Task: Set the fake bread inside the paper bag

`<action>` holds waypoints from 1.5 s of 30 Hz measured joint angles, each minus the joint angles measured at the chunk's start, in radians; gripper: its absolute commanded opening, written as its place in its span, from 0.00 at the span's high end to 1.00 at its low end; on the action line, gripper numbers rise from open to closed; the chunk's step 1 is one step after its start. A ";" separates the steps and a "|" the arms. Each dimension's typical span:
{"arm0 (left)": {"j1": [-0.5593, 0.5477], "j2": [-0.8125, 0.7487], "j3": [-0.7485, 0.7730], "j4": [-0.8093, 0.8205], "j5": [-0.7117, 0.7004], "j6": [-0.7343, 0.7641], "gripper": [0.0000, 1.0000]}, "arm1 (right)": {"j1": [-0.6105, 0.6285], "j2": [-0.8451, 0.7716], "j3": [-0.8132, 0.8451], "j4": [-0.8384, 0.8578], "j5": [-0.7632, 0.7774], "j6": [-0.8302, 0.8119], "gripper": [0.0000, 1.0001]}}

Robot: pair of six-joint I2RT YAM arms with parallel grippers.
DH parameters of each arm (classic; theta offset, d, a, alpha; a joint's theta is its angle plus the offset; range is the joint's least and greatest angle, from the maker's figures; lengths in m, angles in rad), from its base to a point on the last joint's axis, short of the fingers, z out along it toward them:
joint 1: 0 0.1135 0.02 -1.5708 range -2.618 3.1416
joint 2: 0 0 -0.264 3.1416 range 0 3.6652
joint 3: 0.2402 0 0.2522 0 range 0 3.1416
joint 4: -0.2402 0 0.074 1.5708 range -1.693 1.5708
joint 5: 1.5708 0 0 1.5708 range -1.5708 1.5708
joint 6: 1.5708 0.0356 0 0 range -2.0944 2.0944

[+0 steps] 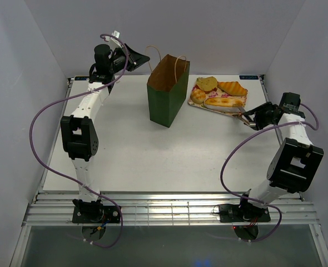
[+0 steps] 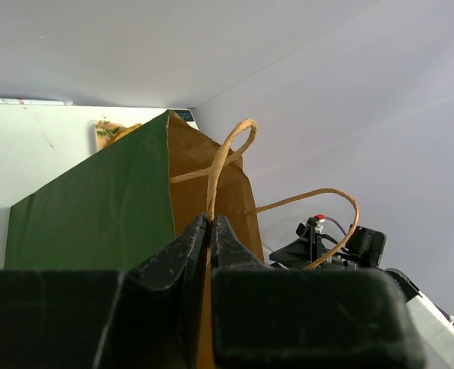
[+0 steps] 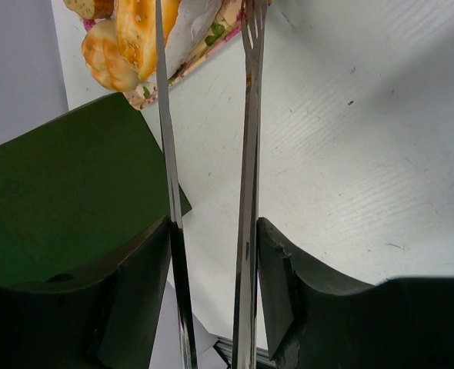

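The dark green paper bag (image 1: 167, 99) stands upright and open at mid-table. My left gripper (image 1: 132, 62) is shut on one of its tan loop handles (image 2: 225, 157), seen pinched between the fingers in the left wrist view (image 2: 210, 224). The fake bread lies on a floral tray (image 1: 230, 112): a bun (image 1: 207, 83), a croissant (image 1: 232, 88), a second bun (image 1: 198, 96) and a baguette (image 1: 224, 102). My right gripper (image 1: 258, 118) is closing on metal tongs (image 3: 249, 123). The tongs' arms are spread, and their tips reach the tray's near edge by the baguette (image 3: 138, 31).
The tray sits right of the bag near the table's far right corner. White walls close in the back and both sides. My right arm's wrist (image 2: 336, 246) shows behind the bag in the left wrist view.
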 measured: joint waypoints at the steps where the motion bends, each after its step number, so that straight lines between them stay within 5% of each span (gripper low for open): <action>1: 0.000 0.000 0.000 0.000 0.000 0.000 0.83 | 0.000 0.005 0.000 0.006 -0.001 0.000 0.48; 13: 0.000 0.000 0.000 -0.004 0.000 0.000 0.84 | 0.000 0.088 0.019 0.068 -0.042 0.000 0.53; 17: 0.000 0.000 -0.001 -0.008 0.000 0.000 0.85 | 0.000 0.104 0.021 0.090 -0.056 0.000 0.72; 25: 0.001 0.000 -0.023 -0.019 -0.002 0.001 0.87 | -0.004 0.105 0.032 0.100 -0.074 0.019 0.92; 45: 0.004 -0.021 -0.075 -0.053 -0.015 0.000 0.93 | -0.011 -0.037 0.233 -0.185 -0.053 -0.021 0.92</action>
